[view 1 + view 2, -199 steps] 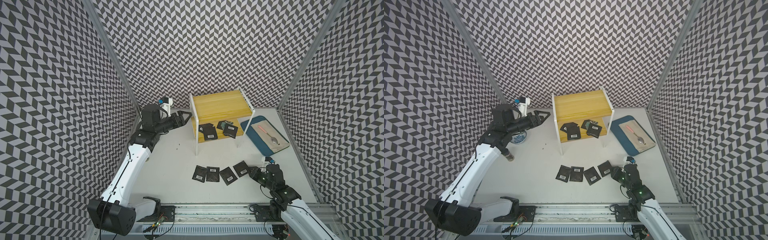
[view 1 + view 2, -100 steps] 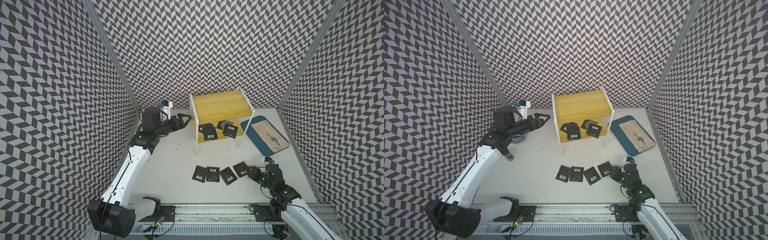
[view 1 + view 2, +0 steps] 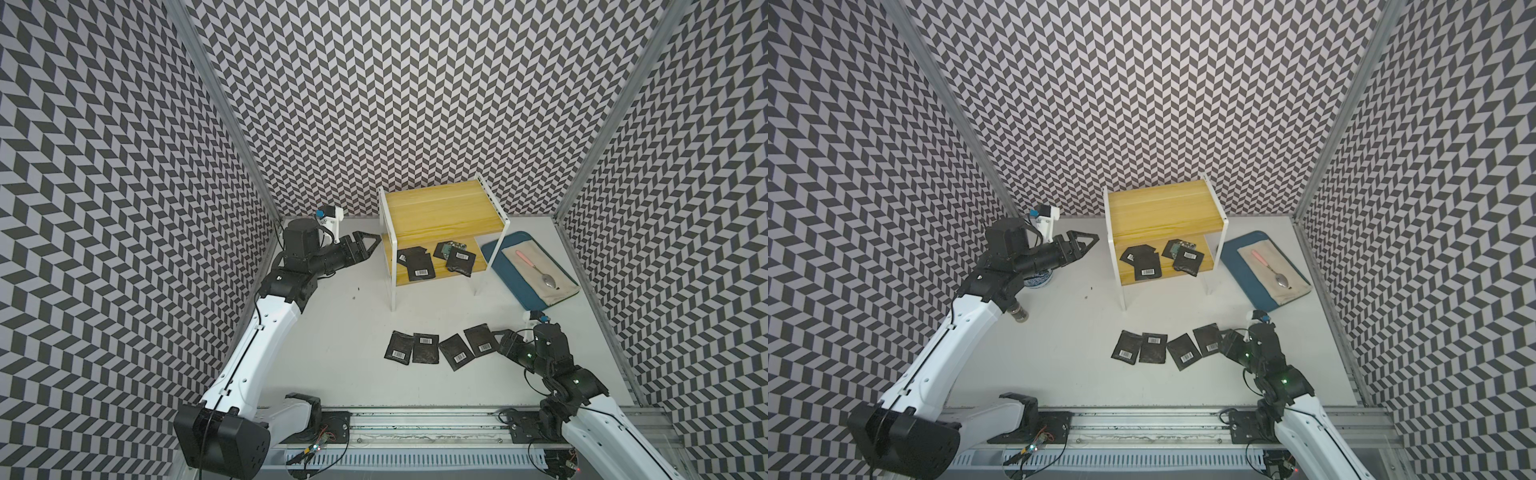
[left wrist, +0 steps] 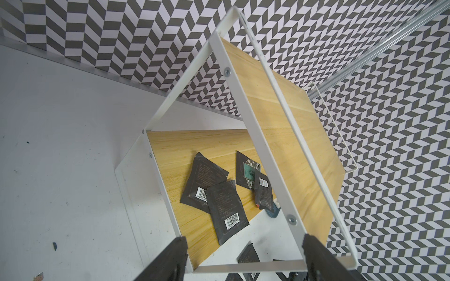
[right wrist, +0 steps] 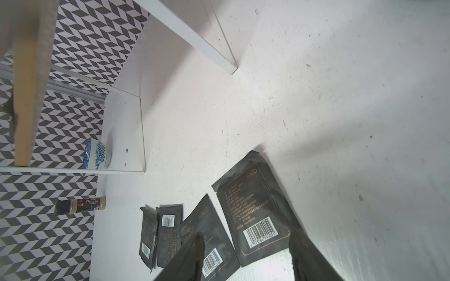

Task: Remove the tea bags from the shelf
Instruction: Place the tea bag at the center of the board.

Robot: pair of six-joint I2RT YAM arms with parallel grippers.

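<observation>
A: Bags (image 3: 420,266)?
B: Black, barcoded, one green-faced. Four on the shelf's (image 3: 436,208) lower board, ahead of my left pincer (image 3: 373,243), wide, empty. Four lie just before my right pincer (image 3: 503,337), parted, empty. The bowl (image 5: 96,155) shows from the right wrist, not the left.

Shelf (image 3: 436,208): yellow boards, white frame. Tea bags (image 3: 420,266) black, white barcode labels; one shows green. Walls (image 3: 415,83): black-white chevron.

A: What surrounds the white tabletop (image 3: 345,332)?
B: Three walls (image 3: 415,83) in a black-and-white chevron pattern, rising from its far edge and both sides.
A: And where they meet?
B: Silver metal posts (image 3: 220,104) run up from the tabletop's far corners.
A: The surface?
B: Scuffed, with small dark specks; even light, soft shadows. A metal rail (image 3: 415,432) lines its near edge.
</observation>
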